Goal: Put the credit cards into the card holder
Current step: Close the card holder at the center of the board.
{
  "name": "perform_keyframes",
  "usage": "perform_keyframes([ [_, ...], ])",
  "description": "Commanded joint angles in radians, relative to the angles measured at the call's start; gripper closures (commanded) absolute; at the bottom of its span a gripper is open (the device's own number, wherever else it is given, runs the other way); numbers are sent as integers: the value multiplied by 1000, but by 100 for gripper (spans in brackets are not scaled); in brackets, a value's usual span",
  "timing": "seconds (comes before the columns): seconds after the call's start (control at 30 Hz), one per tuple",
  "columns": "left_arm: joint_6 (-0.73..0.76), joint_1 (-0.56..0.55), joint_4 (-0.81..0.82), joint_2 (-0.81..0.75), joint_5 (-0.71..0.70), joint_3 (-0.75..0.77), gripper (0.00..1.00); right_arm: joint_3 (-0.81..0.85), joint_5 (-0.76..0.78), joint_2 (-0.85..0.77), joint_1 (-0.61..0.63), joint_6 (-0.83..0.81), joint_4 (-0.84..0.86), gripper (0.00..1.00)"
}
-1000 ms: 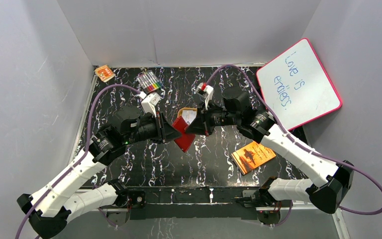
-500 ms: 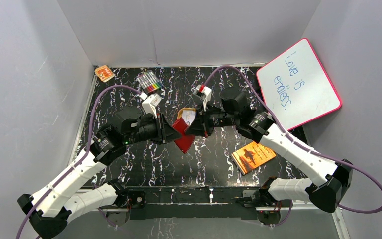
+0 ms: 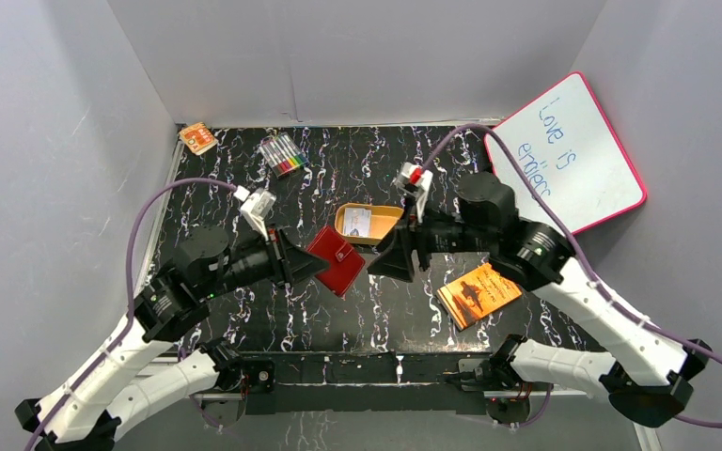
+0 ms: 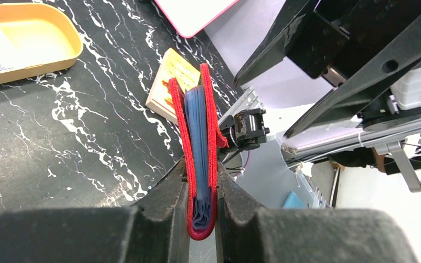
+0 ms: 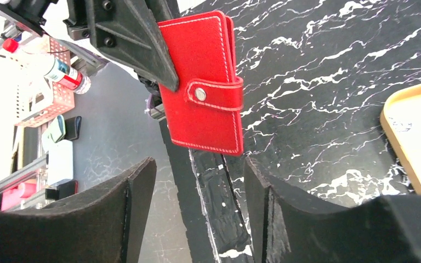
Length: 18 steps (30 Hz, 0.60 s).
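Red card holder (image 3: 337, 260), tab snapped shut, stays pinched between the left fingers (image 4: 165, 204); the right fingers (image 5: 137, 200) have just let go and drawn back, spread, leaving one credit card (image 3: 358, 222) in the tin (image 3: 385, 218) beyond them.

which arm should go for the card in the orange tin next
Right. The right gripper is open and empty, near the orange tin holding the card. The left gripper is clamped on the closed card holder, so it is busy.
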Motion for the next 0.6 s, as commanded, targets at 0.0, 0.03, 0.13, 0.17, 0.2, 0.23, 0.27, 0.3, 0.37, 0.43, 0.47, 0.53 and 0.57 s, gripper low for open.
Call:
perform_keyframes([
  [0.0, 22, -4, 53, -91, 73, -31, 100, 15, 27, -65, 1, -4, -1, 31],
  [0.03, 28, -4, 65, -122, 88, -39, 100, -7, -1, -70, 1, 21, 36, 30],
  [0.13, 44, -4, 110, -180, 130, -54, 100, -90, -85, -78, 1, 125, 201, 27],
  [0.17, 47, -4, 124, -192, 139, -57, 100, -110, -111, -78, 0, 165, 268, 27],
  [0.2, 50, -4, 139, -202, 149, -57, 100, -130, -136, -74, 0, 209, 328, 26],
  [0.23, 51, -5, 151, -206, 156, -56, 100, -146, -160, -69, 1, 248, 387, 25],
  [0.27, 53, -4, 159, -207, 161, -55, 100, -156, -181, -60, 0, 283, 437, 25],
  [0.3, 55, -4, 162, -206, 162, -52, 100, -168, -199, -52, 1, 314, 480, 24],
  [0.37, 57, -5, 170, -201, 168, -48, 100, -194, -231, -39, 1, 372, 571, 21],
  [0.43, 59, -4, 172, -192, 174, -43, 100, -216, -257, -33, 0, 416, 640, 21],
  [0.47, 59, -4, 174, -188, 178, -42, 100, -226, -268, -29, 1, 434, 664, 21],
  [0.53, 59, -5, 179, -183, 183, -42, 100, -234, -282, -22, 0, 457, 695, 21],
  [0.57, 59, -5, 183, -181, 182, -44, 100, -240, -288, -20, 0, 466, 706, 23],
])
